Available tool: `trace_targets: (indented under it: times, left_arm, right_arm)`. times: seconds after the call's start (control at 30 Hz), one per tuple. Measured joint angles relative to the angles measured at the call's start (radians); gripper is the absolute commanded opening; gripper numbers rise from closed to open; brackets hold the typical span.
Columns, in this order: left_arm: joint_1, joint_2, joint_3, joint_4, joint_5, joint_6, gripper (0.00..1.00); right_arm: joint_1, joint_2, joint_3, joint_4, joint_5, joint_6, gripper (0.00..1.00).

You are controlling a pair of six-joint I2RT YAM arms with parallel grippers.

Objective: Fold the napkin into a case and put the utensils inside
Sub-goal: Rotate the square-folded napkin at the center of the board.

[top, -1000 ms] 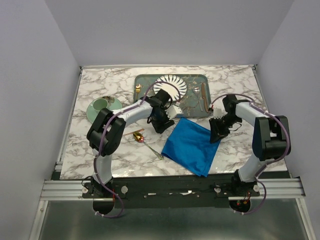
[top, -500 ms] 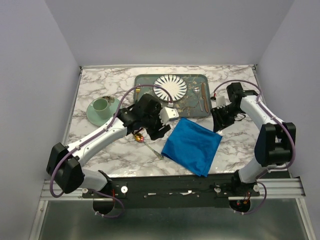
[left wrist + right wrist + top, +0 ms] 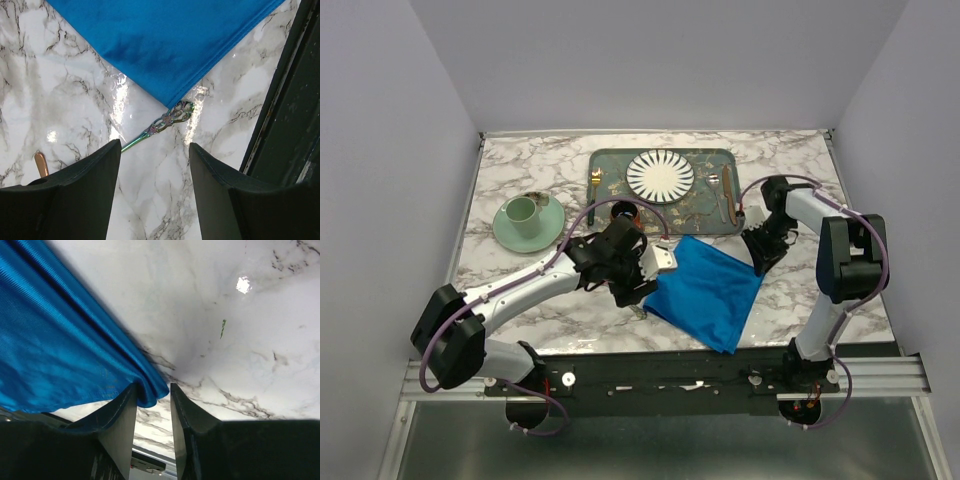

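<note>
- napkin (image 3: 705, 292), near the table's front edge: bright blue, plain.
- table (image 3: 520, 165): white marble pattern, grey veins.
- tray (image 3: 705, 212), at the far edge: grey-green, mottled gold markings.
- plate (image 3: 660, 175): white, dark radial stripes.
- cup (image 3: 523, 212) and saucer (image 3: 552, 228), towards the left edge: pale green.
- spoon (image 3: 162, 121) handle: iridescent green and purple, ornate openwork.
- left gripper (image 3: 155, 144), right gripper (image 3: 153, 386): black fingers.
- left arm (image 3: 525, 285), right arm (image 3: 810, 205): white links, black joints, purple cables.
</note>
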Motion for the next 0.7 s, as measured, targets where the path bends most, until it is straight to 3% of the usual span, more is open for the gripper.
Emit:
trace_targets:
  times: [0.33,0.7]
  left_arm:
    - [-0.021,0.029,-0.032,0.041,-0.026,0.042,0.56]
    - [-0.151,0.252,0.043,0.093,-0.085,0.059,0.44]
  right_arm:
    - [0.000,0.052,0.014,0.008,0.066,-0.023,0.05]
    - [0.000,0.052,0.014,0.005,0.067,-0.024,0.01]
